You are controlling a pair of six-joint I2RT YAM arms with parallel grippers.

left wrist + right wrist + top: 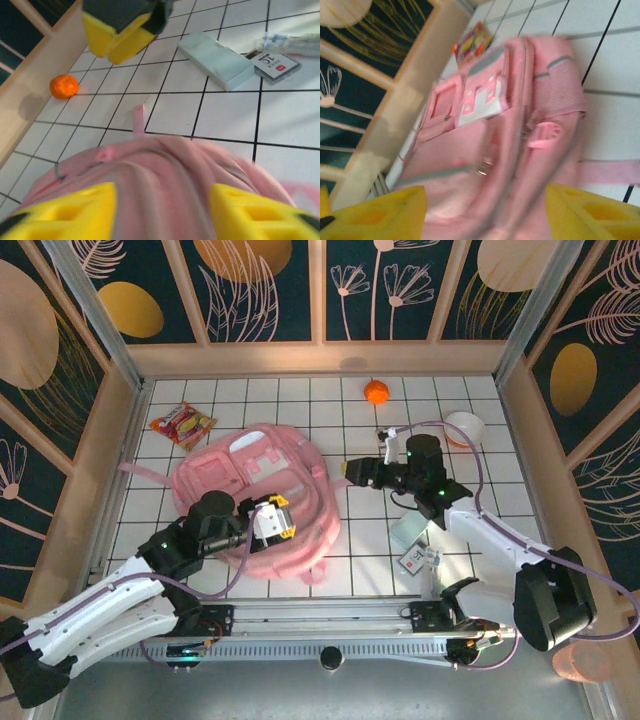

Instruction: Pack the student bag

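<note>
left pincer (162, 196): mine, jaws apart, nothing clamped. Yellow fingers (65, 212) sit either side of the bag's rounded pink edge. Can't tell if they touch the fabric, it's too blurred.
right pincer (485, 202): also mine, jaws apart, holding nothing. It hangs just off the bag's right edge and looks across it toward the left wall.
student bag (250, 490): lies flat on the counter (250, 405), left of centre, front pockets up. It sits left of my right pincer, with the left one over its near-right corner. One pink strap trails out to the left, another pokes out at the near edge.
orange (376, 391): far side by the back wall, well apart from the bag.
snack packet (183, 424): near the bag's far-left corner, not touching it.
white bowl (465, 427): far right, beyond my right arm.
pale box (410, 532): right of the bag, beside my right arm.
card with red mark (275, 62): just beside the box.
clear wrapped item (290, 42): right by the card. Can't tell what it is.
</note>
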